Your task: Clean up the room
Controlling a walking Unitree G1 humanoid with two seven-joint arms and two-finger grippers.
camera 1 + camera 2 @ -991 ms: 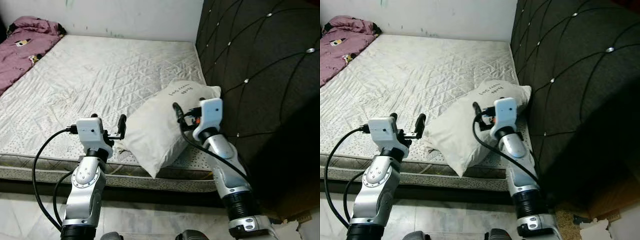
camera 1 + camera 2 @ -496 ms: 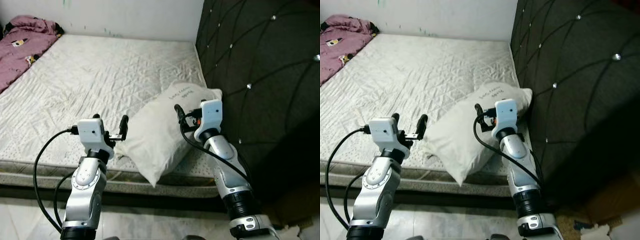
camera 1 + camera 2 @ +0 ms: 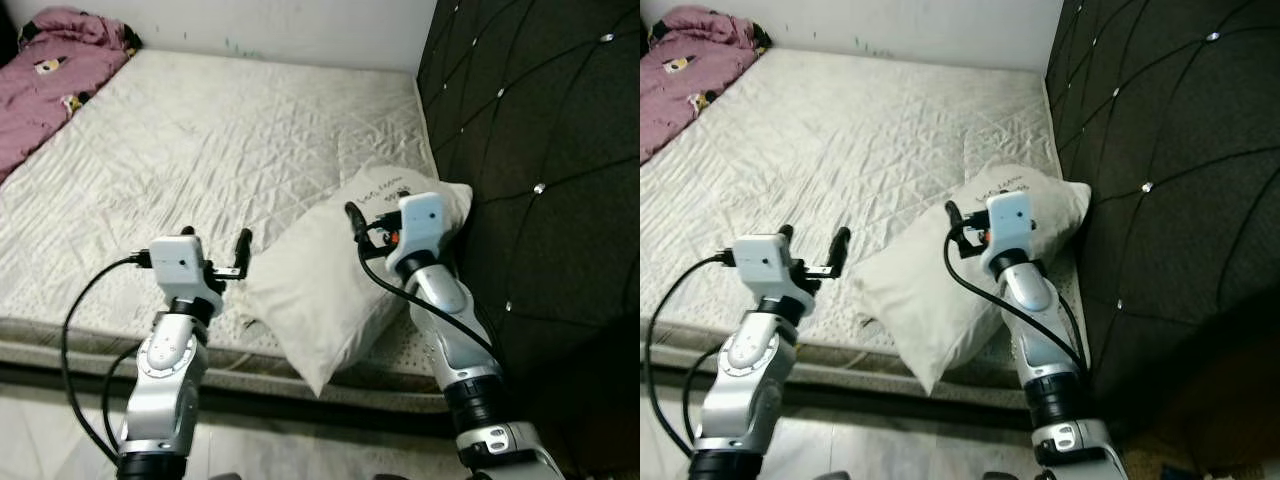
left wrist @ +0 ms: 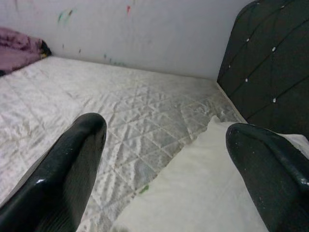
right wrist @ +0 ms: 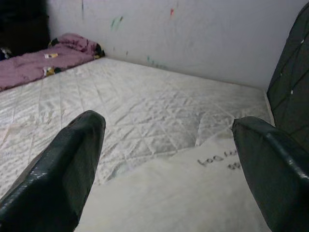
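Note:
A white pillow with dark writing on it lies at the near corner of the bare mattress, one end against the dark headboard and one corner hanging over the bed's edge. My left gripper is open just left of the pillow's near end, with nothing between its fingers. My right gripper is open above the pillow's middle, its fingers pointing across the bed. In both wrist views the pillow lies under and between the spread fingers.
A crumpled purple blanket lies at the far left of the mattress. The tufted headboard runs along the right side, and a white wall stands behind the bed. Pale floor shows below the bed's near edge.
The whole picture has shifted, so the camera has moved; the bed and headboard sit further right. Both arms have moved with the camera, still open beside and over the pillow, which lies as before.

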